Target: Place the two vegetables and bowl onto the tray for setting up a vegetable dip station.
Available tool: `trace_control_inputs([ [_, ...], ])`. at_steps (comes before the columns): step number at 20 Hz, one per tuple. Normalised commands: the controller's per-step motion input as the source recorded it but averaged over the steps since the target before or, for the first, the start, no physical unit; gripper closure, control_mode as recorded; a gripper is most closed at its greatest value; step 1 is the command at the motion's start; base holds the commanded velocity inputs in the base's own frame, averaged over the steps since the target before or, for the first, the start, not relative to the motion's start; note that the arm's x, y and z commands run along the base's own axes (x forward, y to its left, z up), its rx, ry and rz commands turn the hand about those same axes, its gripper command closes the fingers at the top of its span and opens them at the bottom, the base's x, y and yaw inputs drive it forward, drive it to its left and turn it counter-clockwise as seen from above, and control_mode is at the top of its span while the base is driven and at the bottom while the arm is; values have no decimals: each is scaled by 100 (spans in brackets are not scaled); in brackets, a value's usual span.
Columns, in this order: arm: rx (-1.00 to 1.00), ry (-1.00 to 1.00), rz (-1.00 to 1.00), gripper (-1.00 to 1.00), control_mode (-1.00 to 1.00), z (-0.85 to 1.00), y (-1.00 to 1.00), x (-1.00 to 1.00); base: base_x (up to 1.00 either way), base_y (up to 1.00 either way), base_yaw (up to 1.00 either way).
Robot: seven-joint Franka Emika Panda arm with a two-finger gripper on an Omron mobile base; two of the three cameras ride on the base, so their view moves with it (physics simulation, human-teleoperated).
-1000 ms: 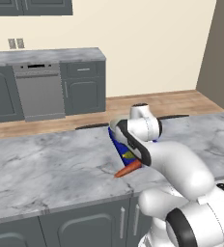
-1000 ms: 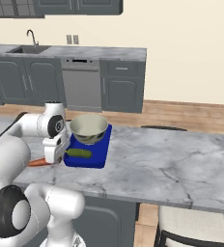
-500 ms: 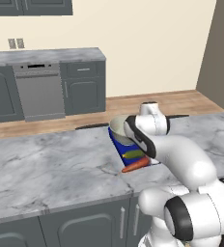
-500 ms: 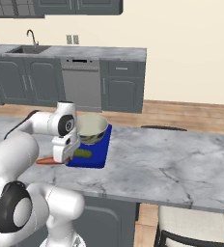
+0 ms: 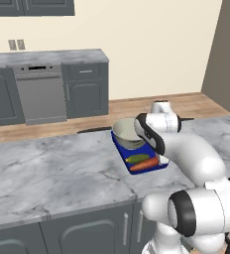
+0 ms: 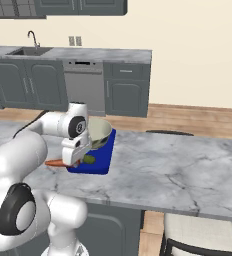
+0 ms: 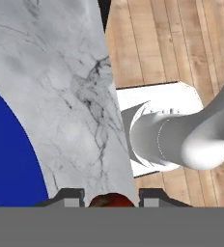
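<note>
- The end effector point(image 7: 109, 197) is clamped on the carrot point(image 5: 143, 164), low over the tray point(image 5: 121, 150) at its 6 o'clock edge.
- Carrot was beside the tray 0.5 s ago.

On the worktop point(image 5: 47, 173) sits the tray point(image 5: 121, 150); in it, the bowl point(image 5: 127, 135) lies behind the cucumber point(image 5: 137, 158), the carrot point(image 5: 143, 164) before both.

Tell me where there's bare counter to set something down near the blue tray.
Open marble counter stretches left of the tray, and more lies beyond its other side. The tray itself is crowded: bowl, cucumber and carrot, with the gripper around the carrot.
</note>
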Motion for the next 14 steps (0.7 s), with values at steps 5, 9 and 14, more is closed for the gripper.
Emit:
trace_control_inputs([
  [5, -1, 0, -7, 100, -100, 0, -22, 14, 0, 0, 0],
  [9, -5, -3, -9, 100, -100, -8, -8, 19, 0, 0, 0],
  [14, -5, -13, -7, 100, -100, -10, -2, 23, 0, 0, 0],
])
